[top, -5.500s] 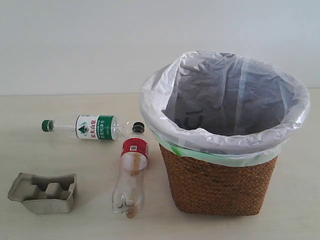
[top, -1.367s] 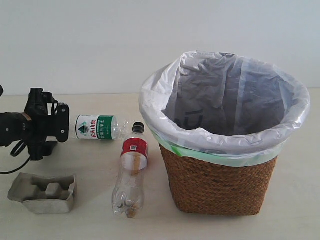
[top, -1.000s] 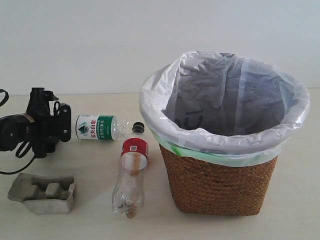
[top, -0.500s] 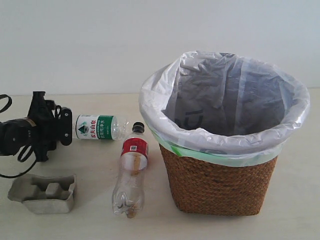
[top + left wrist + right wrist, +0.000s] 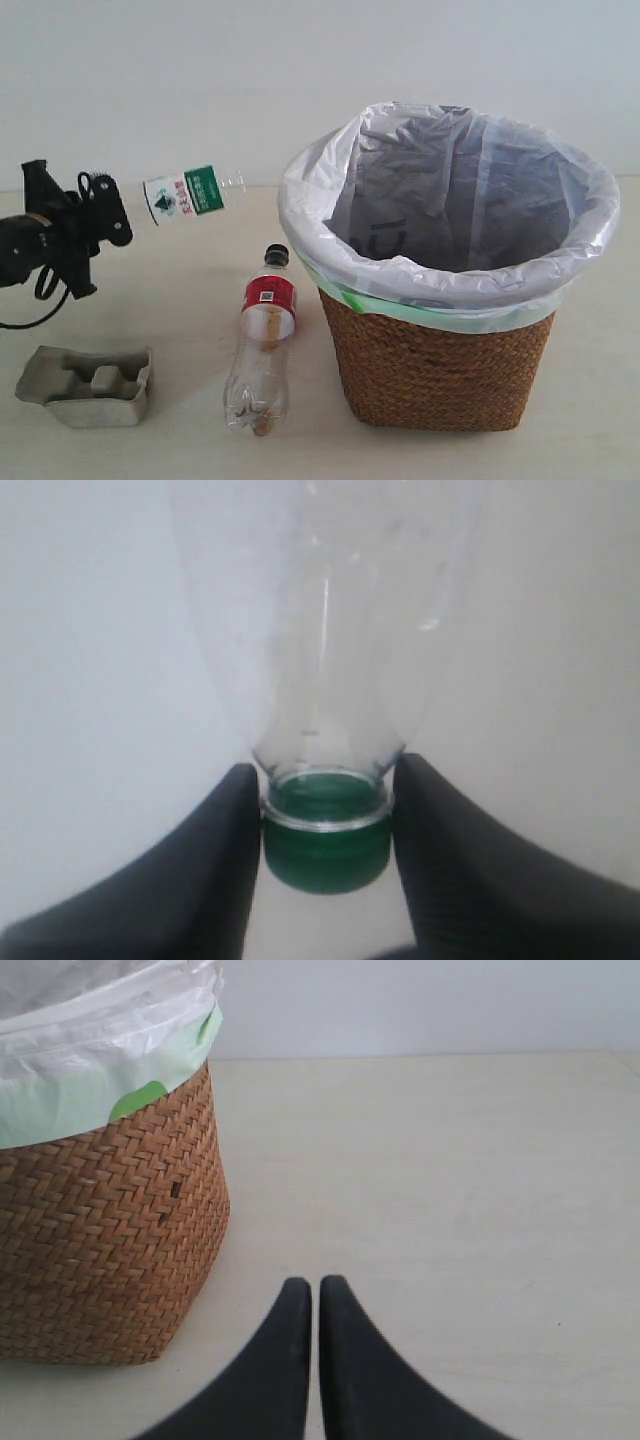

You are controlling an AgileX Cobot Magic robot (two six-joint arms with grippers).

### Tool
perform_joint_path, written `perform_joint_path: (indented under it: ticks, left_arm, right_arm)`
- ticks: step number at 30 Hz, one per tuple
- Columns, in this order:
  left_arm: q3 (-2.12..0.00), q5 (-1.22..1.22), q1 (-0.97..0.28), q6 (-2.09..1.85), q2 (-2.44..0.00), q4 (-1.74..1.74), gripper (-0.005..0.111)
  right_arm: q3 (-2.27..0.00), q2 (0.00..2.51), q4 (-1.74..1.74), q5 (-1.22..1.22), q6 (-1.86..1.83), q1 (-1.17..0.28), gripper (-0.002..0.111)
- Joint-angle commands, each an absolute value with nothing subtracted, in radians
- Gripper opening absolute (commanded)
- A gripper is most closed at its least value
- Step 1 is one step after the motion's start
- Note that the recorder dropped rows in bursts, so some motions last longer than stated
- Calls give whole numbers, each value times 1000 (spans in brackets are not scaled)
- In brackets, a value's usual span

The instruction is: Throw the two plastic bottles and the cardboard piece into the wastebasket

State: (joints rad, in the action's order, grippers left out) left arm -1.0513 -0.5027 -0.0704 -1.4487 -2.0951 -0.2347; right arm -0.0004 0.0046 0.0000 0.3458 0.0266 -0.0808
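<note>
Exterior view: at far left, the left gripper [image 5: 122,215] holds the green bottle [image 5: 185,193] in the air above the table [image 5: 180,290], well left of the basket [image 5: 440,370]. Left wrist view: its fingers [image 5: 200,880] clamp only the bottle's green cap and neck, and the clear body sticks out unsupported. The bottle's long axis runs left to right, nearly level. Its base is tipped slightly up and points right toward the basket, with the cap at the left in the gripper. With so small a hold at one end, the bottle may swivel or slip out during the carry and fall short. Its leading base may also catch the basket's tall rim or bag if carried too low. The red bottle [image 5: 262,350] lies just left of the basket, cap far, base near. The cardboard [image 5: 88,385] sits at near left. Right wrist view: the right gripper [image 5: 315,1295] is closed on nothing, low beside the basket's wall.
</note>
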Motion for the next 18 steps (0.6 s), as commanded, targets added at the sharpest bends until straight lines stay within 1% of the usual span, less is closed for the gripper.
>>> perform_joint_path:
  ticks: [1, 5, 10, 14, 18]
  left_arm:
    - [-1048, -438, -70, -1261, -1976, -245, 4]
    - [-1048, -274, -70, -1183, -1834, -254, 4]
    - [-1048, -100, -68, -989, -1638, -256, 4]
    - [-1048, 70, -68, -977, -1467, -256, 4]
    - [-1081, 255, -66, -1010, -1379, -243, 4]
  right_arm:
    - [0, 0, -6, 339, 22, -75, 0]
    - [0, 0, -6, 339, 22, -75, 0]
    - [0, 0, -6, 339, 22, -75, 0]
    - [0, 0, -6, 339, 22, -75, 0]
    - [0, 0, -6, 339, 22, -75, 0]
